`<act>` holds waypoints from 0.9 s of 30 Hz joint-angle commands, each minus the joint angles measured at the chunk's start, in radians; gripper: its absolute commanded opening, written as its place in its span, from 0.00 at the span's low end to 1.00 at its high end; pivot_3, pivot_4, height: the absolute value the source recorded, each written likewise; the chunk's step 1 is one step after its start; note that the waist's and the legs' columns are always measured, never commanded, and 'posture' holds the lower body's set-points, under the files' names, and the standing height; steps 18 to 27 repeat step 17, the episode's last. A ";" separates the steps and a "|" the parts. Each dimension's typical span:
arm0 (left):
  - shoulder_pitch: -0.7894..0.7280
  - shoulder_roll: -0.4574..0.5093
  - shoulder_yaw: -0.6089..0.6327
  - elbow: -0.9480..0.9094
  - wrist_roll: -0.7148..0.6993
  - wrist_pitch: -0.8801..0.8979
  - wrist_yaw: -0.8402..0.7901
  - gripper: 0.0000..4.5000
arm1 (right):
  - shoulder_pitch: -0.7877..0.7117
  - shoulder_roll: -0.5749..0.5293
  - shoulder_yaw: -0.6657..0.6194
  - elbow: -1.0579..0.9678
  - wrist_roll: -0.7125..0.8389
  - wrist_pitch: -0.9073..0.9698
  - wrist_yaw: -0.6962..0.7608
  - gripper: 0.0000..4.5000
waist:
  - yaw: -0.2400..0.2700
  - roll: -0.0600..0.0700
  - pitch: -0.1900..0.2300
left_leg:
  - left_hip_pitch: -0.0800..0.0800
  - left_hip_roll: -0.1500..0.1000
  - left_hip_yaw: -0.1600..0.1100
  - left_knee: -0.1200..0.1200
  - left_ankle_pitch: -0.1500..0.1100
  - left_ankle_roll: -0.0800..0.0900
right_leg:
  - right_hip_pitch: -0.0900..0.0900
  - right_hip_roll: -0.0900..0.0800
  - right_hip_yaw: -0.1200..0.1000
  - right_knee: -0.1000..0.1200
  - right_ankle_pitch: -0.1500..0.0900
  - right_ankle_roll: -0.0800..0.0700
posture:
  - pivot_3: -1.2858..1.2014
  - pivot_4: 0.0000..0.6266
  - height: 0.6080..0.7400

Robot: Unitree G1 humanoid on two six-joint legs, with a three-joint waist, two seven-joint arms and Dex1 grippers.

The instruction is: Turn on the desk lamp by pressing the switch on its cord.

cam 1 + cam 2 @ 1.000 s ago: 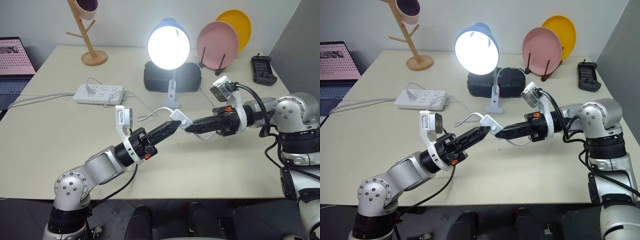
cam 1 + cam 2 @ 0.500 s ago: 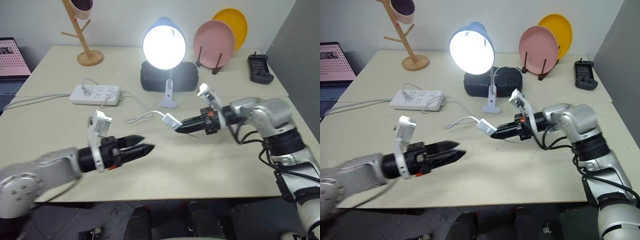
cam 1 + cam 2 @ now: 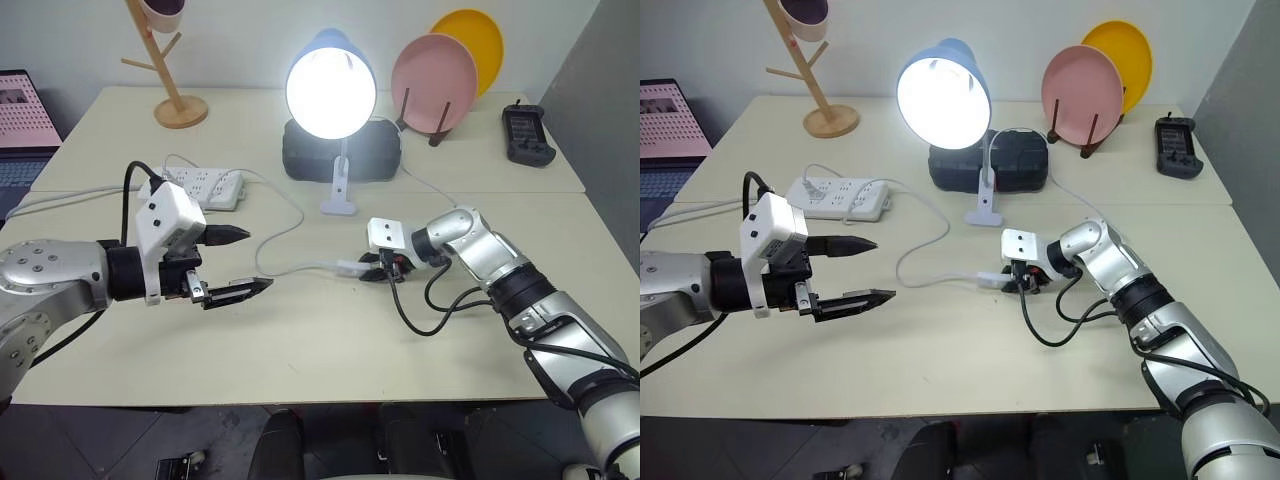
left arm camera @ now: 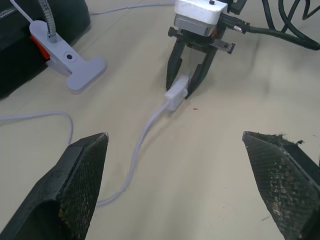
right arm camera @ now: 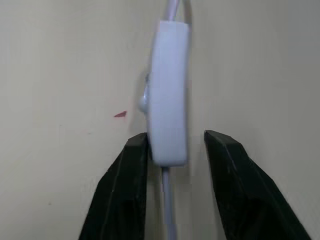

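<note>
With the lamp (image 3: 331,88) already lit, the task is judged done: the switch (image 4: 177,93) is seen lying on the tabletop (image 3: 330,340) between the right gripper (image 4: 186,87)'s slightly parted fingers, while the left gripper (image 3: 238,262) is held wide open and empty

Left hand (image 3: 232,262) wide open above table, right hand (image 4: 183,89) fingers parted, tips down.
</note>
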 commanded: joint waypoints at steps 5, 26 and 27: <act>-0.102 0.023 -0.036 0.096 0.121 -0.046 -0.123 1.00 | 0.052 -0.166 -0.170 -0.360 0.142 0.216 0.138 0.86 | 0.001 0.000 0.000 | 0.000 0.000 0.000 0.000 0.000 0.000 | 0.000 0.000 0.000 0.000 0.000 0.000 | 0.52 0.24 1.00; -0.180 0.042 -0.085 0.261 0.289 -0.141 -0.314 1.00 | 0.192 -0.348 -0.375 -0.653 0.281 0.475 0.073 1.00 | 0.000 0.000 0.000 | 0.001 0.000 0.000 0.001 0.000 0.000 | 0.000 0.000 0.000 0.001 -0.002 0.003 | 0.52 0.24 1.00; -0.180 0.042 -0.085 0.261 0.289 -0.141 -0.314 1.00 | 0.192 -0.348 -0.375 -0.653 0.281 0.475 0.073 1.00 | 0.000 0.000 0.000 | 0.001 0.000 0.000 0.001 0.000 0.000 | 0.000 0.000 0.000 0.001 -0.002 0.003 | 0.52 0.24 1.00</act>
